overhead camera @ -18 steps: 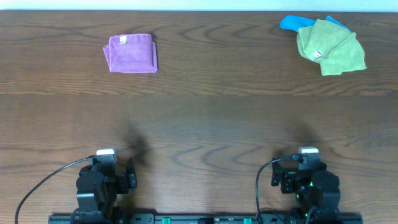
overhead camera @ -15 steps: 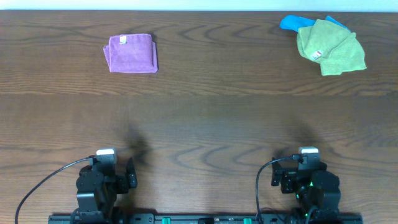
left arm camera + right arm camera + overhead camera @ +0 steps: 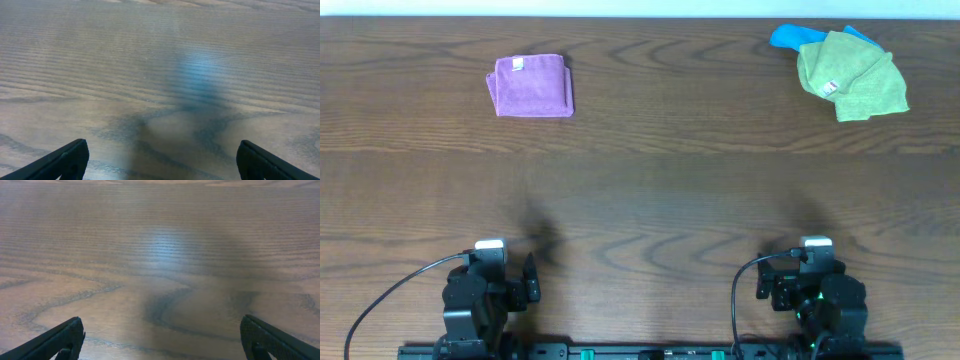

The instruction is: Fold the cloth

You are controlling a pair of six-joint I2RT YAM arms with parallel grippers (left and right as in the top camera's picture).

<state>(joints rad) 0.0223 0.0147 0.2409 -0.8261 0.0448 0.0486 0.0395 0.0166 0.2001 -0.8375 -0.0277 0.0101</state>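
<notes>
Dark wood-grain table [image 3: 640,190] (1 purple cloth [image 3: 530,86], folded)

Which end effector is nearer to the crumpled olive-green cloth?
Right. The right end effector sits at the near edge, roughly in line with the crumpled olive-green cloth; the left end effector sits far across the table.

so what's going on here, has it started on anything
Nothing is being handled yet. The left arm and right arm sit parked at the near edge, jaws open and empty. A purple cloth lies folded at the far left; a crumpled green cloth lies partly over a blue cloth at the far right.
</notes>
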